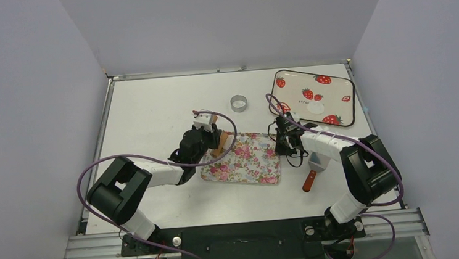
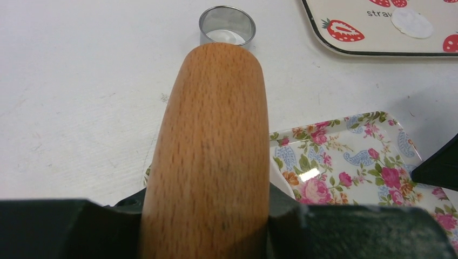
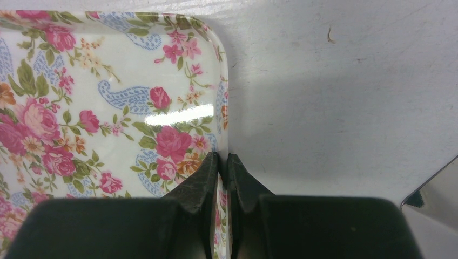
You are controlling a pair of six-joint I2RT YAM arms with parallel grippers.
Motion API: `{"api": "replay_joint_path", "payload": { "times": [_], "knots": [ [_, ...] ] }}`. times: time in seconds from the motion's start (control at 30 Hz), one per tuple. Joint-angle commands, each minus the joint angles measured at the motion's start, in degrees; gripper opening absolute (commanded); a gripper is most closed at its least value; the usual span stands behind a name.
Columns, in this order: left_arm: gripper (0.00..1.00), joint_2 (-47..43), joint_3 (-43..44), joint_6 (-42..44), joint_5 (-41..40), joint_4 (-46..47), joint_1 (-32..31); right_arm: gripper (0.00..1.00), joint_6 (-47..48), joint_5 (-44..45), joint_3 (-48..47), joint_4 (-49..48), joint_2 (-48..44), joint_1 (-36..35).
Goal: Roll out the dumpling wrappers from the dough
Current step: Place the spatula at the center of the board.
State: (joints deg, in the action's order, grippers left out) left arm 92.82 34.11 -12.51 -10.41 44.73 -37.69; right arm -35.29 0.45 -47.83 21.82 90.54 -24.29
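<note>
- Two arms are working over the white table; I'm reading across from my left arm.
- Left gripper: clamped on the wooden roller. Its black fingers press in on either side of the wood, and the roller's rounded end points toward the metal ring.
- In the top view, the roller sits over the left end of the floral tray.
- A whitish sliver shows tight against the roller's right side, at the floral tray's left edge. It is the dough, though little of it shows and the roller covers the rest.
- Metal ring: a hollow silver band standing on the bare table beyond the floral tray, apart from both trays.
- Right gripper: its fingers are drawn almost together and pinch the right rim of the floral tray. On my right wrist camera the rim runs straight up between the two tips.
- Spatula: lying on the table just right of the floral tray, close beside the right arm. Its red handle points toward the near edge.
- Strawberry tray: it sits at the far right of the table, clear of the floral tray.
- One dumpling wrapper, a thin white round disc, lies flat on the strawberry tray near its middle. It is well apart from both grippers.
</note>
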Motion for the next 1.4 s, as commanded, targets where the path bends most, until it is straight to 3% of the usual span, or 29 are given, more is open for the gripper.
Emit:
{"api": "replay_joint_path", "payload": {
  "times": [0.0, 0.27, 0.4, 0.77, 0.9, 1.1, 1.37],
  "knots": [
    [0.00, 2.5, -3.6, -1.5, 1.8, -13.5, -0.8, 0.00, 0.7, 2.9, 0.5, 1.5, 1.4, 0.6],
    [0.00, 3.5, -2.3, 6.9, 9.1, -11.0, -3.1, 0.00, 0.7, 3.0, 1.2, 1.1, 1.5, 0.6],
    [0.00, 4.8, 0.5, 3.9, 15.2, -13.2, -5.6, 0.00, 0.8, 2.8, 0.9, 1.2, 1.5, 0.6],
    [0.00, 8.0, -5.1, -1.0, 13.3, -11.1, -10.3, 0.00, 1.3, 3.3, 2.7, 1.0, -0.8, 1.0],
    [0.00, 8.7, -6.1, 1.0, 12.3, -11.0, -10.4, 0.00, 1.4, 3.6, 3.7, 0.8, -1.8, 1.1],
    [0.00, 6.7, 2.0, 7.1, 18.6, -17.3, -10.8, 0.00, 1.0, 3.2, 4.7, 0.0, -2.4, 1.4],
    [0.00, 2.4, 13.4, 3.4, 32.5, -22.9, -10.8, 0.00, 1.2, 3.4, 2.8, 0.8, -1.8, 1.4]
  ]
}}
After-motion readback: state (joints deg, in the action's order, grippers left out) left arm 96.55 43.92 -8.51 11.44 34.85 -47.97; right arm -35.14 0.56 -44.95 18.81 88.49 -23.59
